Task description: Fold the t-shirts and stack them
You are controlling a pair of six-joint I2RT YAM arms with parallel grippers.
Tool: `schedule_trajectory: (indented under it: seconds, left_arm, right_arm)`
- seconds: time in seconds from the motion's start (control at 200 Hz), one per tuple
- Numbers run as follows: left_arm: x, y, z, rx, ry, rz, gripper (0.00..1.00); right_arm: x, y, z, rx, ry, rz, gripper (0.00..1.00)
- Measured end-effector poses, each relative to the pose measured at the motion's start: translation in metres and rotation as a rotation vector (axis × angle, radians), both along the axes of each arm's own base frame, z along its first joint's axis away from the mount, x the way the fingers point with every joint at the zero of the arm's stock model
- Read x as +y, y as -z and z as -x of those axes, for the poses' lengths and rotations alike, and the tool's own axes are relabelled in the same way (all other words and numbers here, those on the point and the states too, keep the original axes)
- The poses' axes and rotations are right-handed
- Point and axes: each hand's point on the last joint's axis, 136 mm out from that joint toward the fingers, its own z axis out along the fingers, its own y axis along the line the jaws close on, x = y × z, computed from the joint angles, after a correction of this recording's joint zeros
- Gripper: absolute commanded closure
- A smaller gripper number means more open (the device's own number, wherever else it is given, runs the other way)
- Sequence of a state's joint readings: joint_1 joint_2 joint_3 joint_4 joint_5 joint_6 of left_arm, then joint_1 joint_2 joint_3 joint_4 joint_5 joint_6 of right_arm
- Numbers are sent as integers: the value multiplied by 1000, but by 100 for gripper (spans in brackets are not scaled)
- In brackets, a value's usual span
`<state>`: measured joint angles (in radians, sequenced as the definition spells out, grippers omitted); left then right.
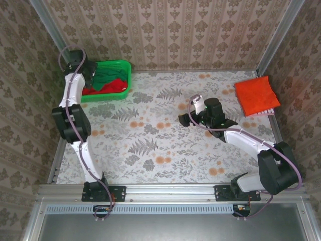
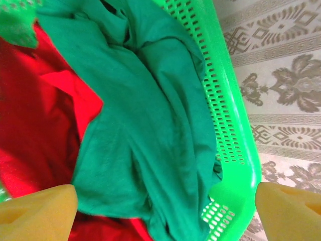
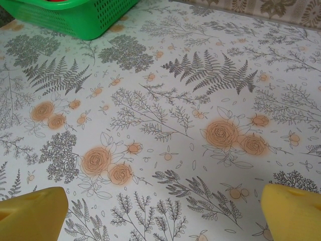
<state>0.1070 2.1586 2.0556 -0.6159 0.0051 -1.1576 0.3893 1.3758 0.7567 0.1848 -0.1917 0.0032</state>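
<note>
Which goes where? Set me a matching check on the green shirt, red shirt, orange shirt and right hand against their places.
Things:
1. green shirt
2. red shirt
3. orange shirt
4. right hand

Places:
A. folded, at the table's far right
B. open, over bare table
C. in the basket, on top
D. in the basket, partly under another shirt

Pairs: 1-C, 2-D, 3-A, 4-B.

Green shirt (image 2: 150,140), red shirt (image 2: 40,125) (fern-print table (image 3: 165,100)).
</note>
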Motion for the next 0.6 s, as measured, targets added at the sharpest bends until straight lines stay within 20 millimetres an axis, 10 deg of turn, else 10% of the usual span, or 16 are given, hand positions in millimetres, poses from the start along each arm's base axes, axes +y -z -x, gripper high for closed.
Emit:
schedule_trajectory:
  seconds: [0.155,0.43,0.6]
  left_arm:
    - [-7,44,-20,76,9,70,19]
    - [-11,74,-43,107,9,176,100]
    - [-12,55,-49,62,27,179,100]
  right_arm:
    - [0,0,0,0,0,1,0]
    - [-1,0,0,-1,1,5,0]
    - [0,0,0,2,1,-1,0]
